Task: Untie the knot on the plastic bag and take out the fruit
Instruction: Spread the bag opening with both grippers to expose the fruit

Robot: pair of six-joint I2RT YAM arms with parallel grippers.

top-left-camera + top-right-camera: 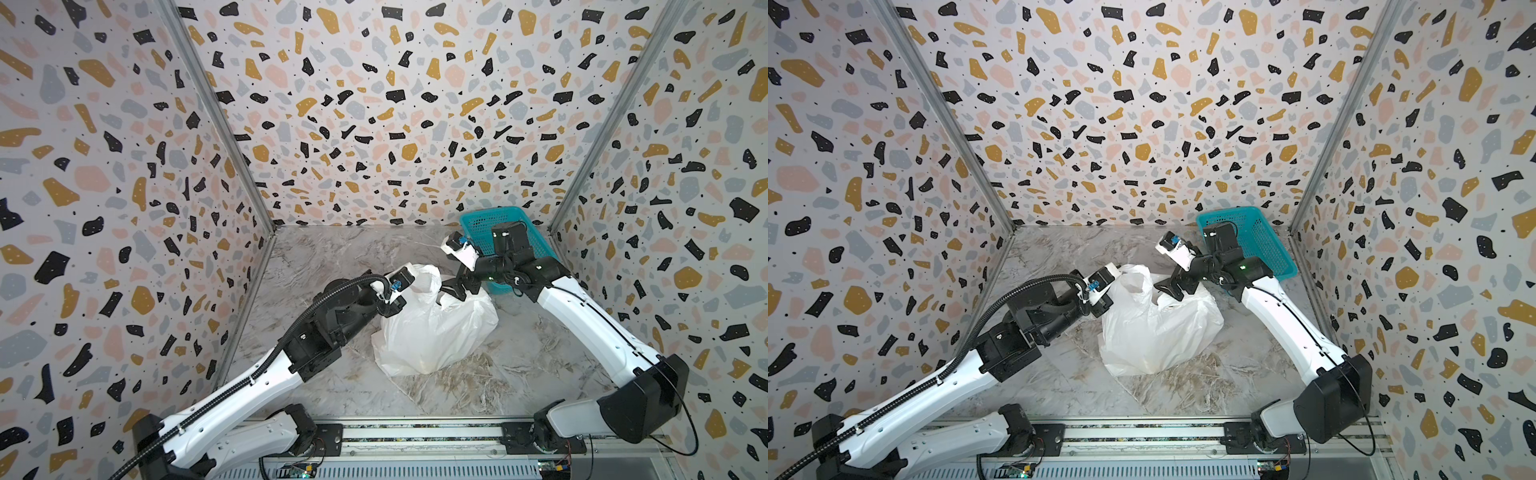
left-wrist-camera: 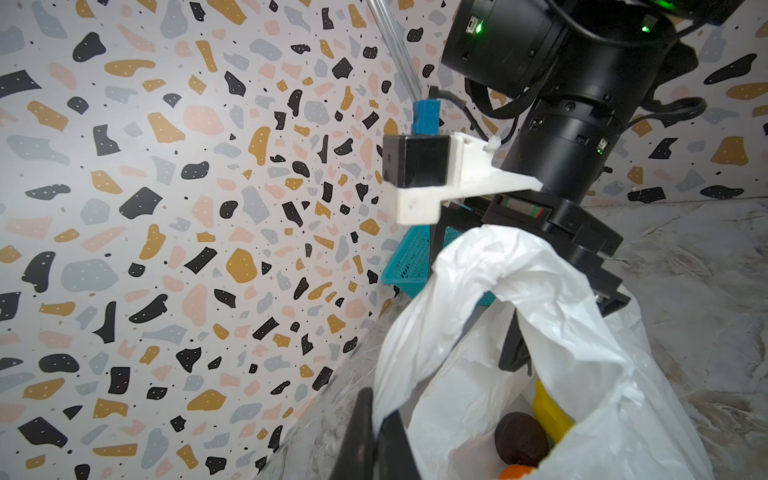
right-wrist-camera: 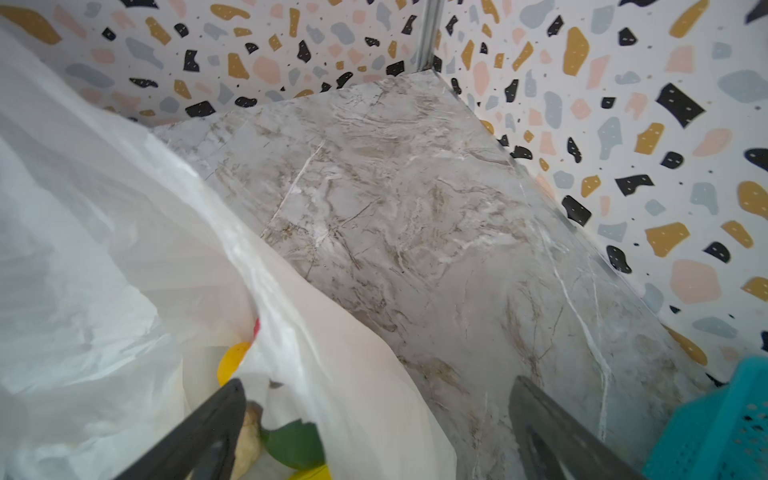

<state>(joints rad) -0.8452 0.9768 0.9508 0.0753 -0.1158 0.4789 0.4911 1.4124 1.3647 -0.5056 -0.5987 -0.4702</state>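
- White, crinkly plastic bag (image 1: 436,332) slumps on the marble table (image 1: 332,257), a little right of centre. We find no knot in any view and the mouth gapes upward, so we judge the untying done.
- Fruit lies at the bottom of the bag: a dark brown piece (image 2: 521,440), a yellow banana (image 2: 548,411), an orange one (image 2: 515,471) and a green piece (image 3: 295,442).
- Our left gripper (image 2: 380,419) is clamped on a handle loop (image 2: 498,257) at the bag's far left side and holds it raised. We take this as propping the mouth wide so the thin film cannot collapse over the fruit.
- Our right gripper (image 3: 376,390) is spread wide and holds nothing. It straddles the bag's far right rim, with one finger apparently inside above the fruit and the other outside over bare marble.
- A teal mesh basket (image 1: 490,210) stands in the far right corner, just beyond the bag. We guess it is the drop-off, a short carry away.
- Bare marble lies open on the near side and to the far left of the bag. Walls close the left, far and right sides, and the rim between the spread fingers could snag.
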